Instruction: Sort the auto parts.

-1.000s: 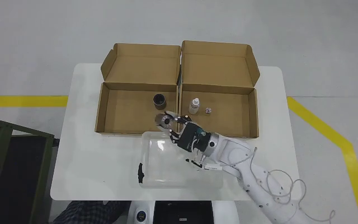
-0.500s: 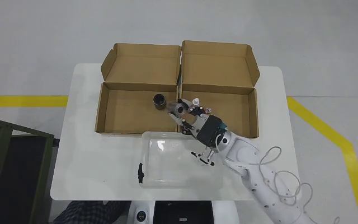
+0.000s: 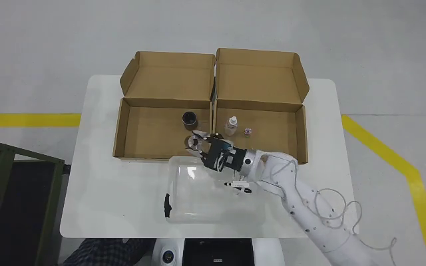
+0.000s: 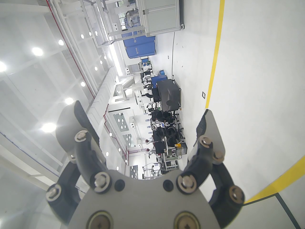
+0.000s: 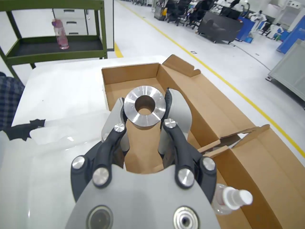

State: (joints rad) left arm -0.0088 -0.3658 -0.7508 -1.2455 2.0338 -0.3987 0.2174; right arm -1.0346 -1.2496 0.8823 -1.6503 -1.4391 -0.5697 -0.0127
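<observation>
Top view: 2 boxes (image 3: 150, 132), 1 tray (image 3: 200, 194), 1 metal ring (image 3: 195, 141).

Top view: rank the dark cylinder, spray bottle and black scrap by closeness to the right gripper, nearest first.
1. Dark cylinder, left box, just beyond the right gripper.
2. Spray bottle, right box.
3. Black scrap, at the clear tray's edge.

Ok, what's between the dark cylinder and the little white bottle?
Only the two boxes' adjoining side walls, as the top view shows. The dark cylinder stands in the left box and the bottle in the right box.
</observation>
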